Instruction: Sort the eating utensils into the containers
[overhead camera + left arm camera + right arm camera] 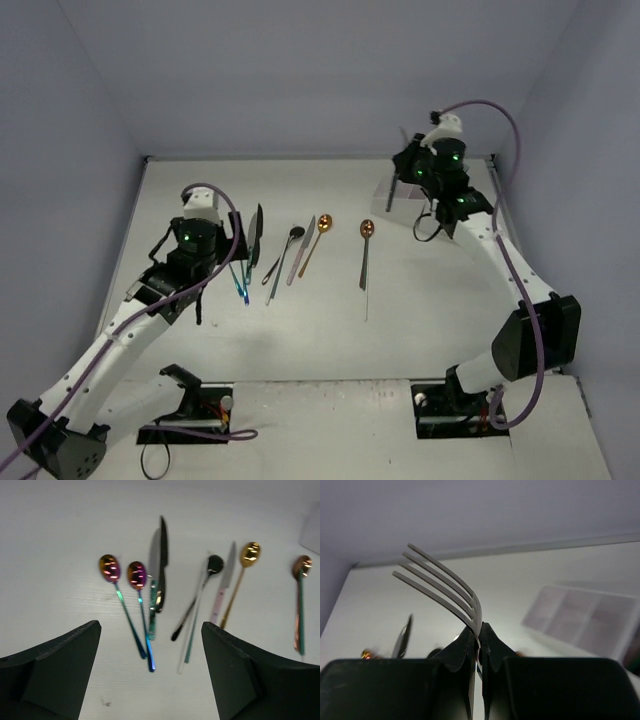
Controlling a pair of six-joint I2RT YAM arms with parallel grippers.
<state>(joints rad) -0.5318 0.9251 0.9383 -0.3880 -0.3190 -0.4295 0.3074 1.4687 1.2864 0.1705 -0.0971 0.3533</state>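
Observation:
My right gripper [479,629] is shut on a silver fork [442,587], its tines sticking up and to the left; in the top view it [410,175] hangs above the white compartment container [400,200] at the back right, which also shows in the right wrist view [580,617]. My left gripper [150,650] is open and empty above the table, near the handle ends of two rainbow spoons [134,605]. Beside them lie a black knife [162,562], a black spoon [202,587], a silver knife [224,582], a gold spoon [240,577] and a copper spoon [300,600].
The utensils lie in a loose row across the table's middle [300,245]. A thin pale stick [192,625] lies between the black spoon and the silver knife. Walls close the table at the left, back and right.

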